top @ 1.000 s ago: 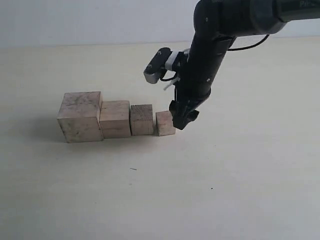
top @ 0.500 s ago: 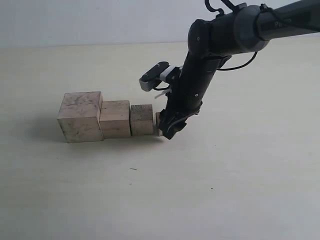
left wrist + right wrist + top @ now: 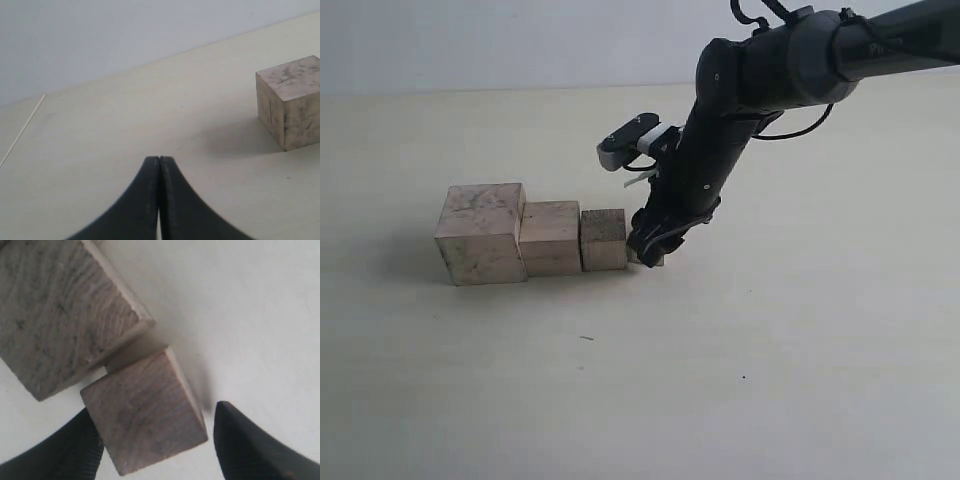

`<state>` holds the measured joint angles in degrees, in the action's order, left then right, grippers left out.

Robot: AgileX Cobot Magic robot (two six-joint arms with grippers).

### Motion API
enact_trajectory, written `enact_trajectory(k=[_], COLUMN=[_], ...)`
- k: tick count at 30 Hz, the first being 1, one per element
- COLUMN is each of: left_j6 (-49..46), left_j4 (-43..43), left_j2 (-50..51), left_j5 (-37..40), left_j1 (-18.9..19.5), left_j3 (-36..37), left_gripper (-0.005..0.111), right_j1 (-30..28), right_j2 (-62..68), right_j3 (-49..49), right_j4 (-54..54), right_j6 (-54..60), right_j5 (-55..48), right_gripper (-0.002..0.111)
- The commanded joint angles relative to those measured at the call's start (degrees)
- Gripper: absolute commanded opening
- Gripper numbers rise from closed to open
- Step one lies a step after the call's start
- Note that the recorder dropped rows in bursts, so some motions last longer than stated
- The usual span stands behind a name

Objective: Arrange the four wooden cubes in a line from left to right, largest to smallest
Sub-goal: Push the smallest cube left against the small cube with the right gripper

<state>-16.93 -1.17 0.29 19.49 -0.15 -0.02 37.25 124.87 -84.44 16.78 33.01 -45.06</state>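
The four wooden cubes stand in a row in the exterior view: the largest mottled cube (image 3: 480, 232) at the left, then the second cube (image 3: 551, 237) and the third cube (image 3: 604, 239). The smallest cube (image 3: 656, 260) is at the right end, mostly hidden by my right gripper (image 3: 655, 240). In the right wrist view that gripper (image 3: 154, 410) is open and straddles the smallest cube (image 3: 145, 415). One finger (image 3: 75, 452) touches it; the other (image 3: 250, 450) stands apart. The third cube (image 3: 60, 310) is close beside. My left gripper (image 3: 160, 159) is shut on nothing, well away from the largest cube (image 3: 292, 100).
The pale tabletop (image 3: 770, 380) stretches bare in front of and to the right of the row. A wall (image 3: 470, 40) stands behind the table's far edge. The right arm (image 3: 760, 80) reaches in from the upper right.
My right gripper has swung left and down from beside the smallest cube to straddling it, now covering most of it in the exterior view. The other three cubes have not moved.
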Motion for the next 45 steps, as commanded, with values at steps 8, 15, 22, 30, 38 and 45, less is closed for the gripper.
enact_trajectory(k=[8,15,22,30,38,45], left_j6=[0.19,0.19,0.19,0.19,0.19,0.19], left_j4=[0.05,0.05,0.05,0.05,0.05,0.05], left_j2=[-0.29,-0.29,-0.29,-0.29,-0.29,-0.29], left_j5=[-0.77,-0.77,-0.77,-0.77,-0.77,-0.77], left_j1=[-0.38,-0.38,-0.38,-0.38,-0.38,-0.38], left_j3=[0.02,0.02,0.02,0.02,0.02,0.02], left_gripper=[0.000,0.000,0.000,0.000,0.000,0.000], right_j1=[0.07,0.07,0.07,0.07,0.07,0.07], right_j2=[-3.83,-6.93,-4.67,-1.93,-1.01,-1.01], right_j3=[0.10,0.10,0.10,0.10,0.10,0.10], right_j4=[-1.77,-8.84,-14.34,-16.33,-16.33,-13.33], right_j6=[-0.02,-0.19,-4.72,-7.59,-7.59,-5.97], right_j5=[-3.24,-7.92,-7.51,-0.66,2.39,2.93], right_gripper=[0.059,0.059,0.059,0.059,0.059,0.059])
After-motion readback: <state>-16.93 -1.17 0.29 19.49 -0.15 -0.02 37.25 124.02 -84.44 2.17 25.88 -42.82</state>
